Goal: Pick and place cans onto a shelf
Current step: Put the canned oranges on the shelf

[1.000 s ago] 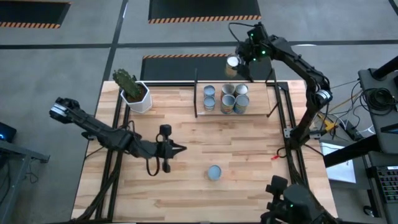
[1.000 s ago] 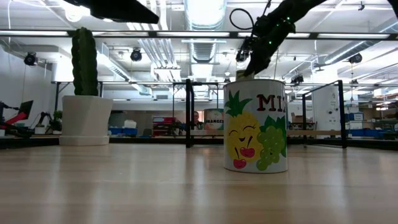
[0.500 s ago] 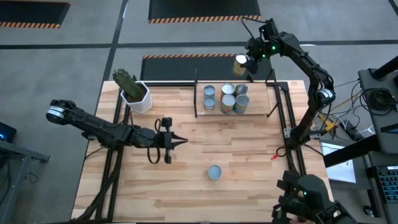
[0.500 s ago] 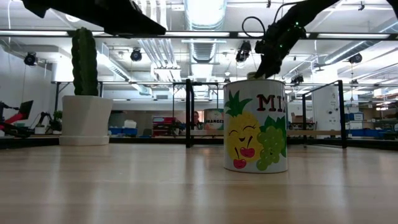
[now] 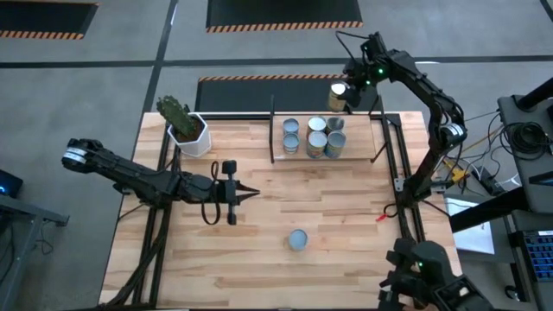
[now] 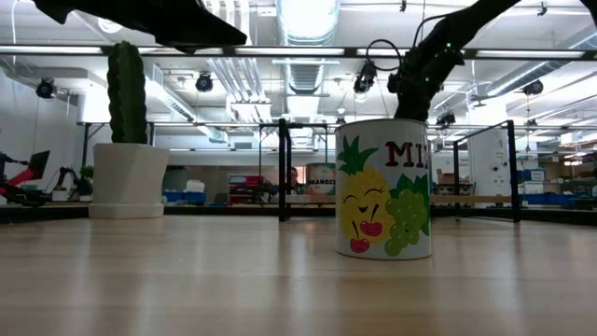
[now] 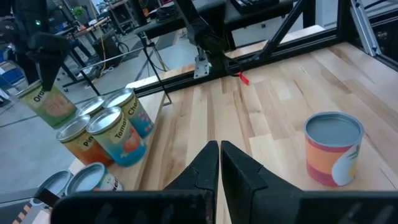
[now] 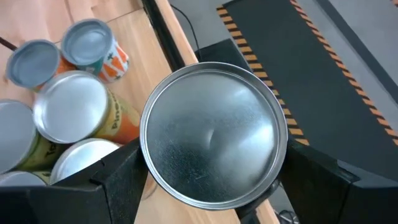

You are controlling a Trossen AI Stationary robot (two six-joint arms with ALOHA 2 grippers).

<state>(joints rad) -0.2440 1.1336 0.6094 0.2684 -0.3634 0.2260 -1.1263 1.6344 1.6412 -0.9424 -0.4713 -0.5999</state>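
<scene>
Beyond the tabletop's (image 5: 259, 250) far edge, the right gripper (image 5: 343, 93) pinched an upright can (image 5: 337, 93) between its fingers, just behind the shelf (image 5: 380, 138).

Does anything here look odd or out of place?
One thing: the right gripper holds a can out past the table's far edge, over the floor, not above the shelf. Another can stands alone mid-table.

a robotics lab, open industrial hall. bare ducts (image 6: 308, 70) and strip lights (image 6: 303, 19) run overhead, grey concrete floor (image 5: 112, 78) carries hazard-striped mats (image 5: 281, 13), more benches and black frames (image 6: 485, 159) stand in the background, and cabled gear (image 5: 518, 138) sits beside the wooden table (image 5: 346, 216).
</scene>
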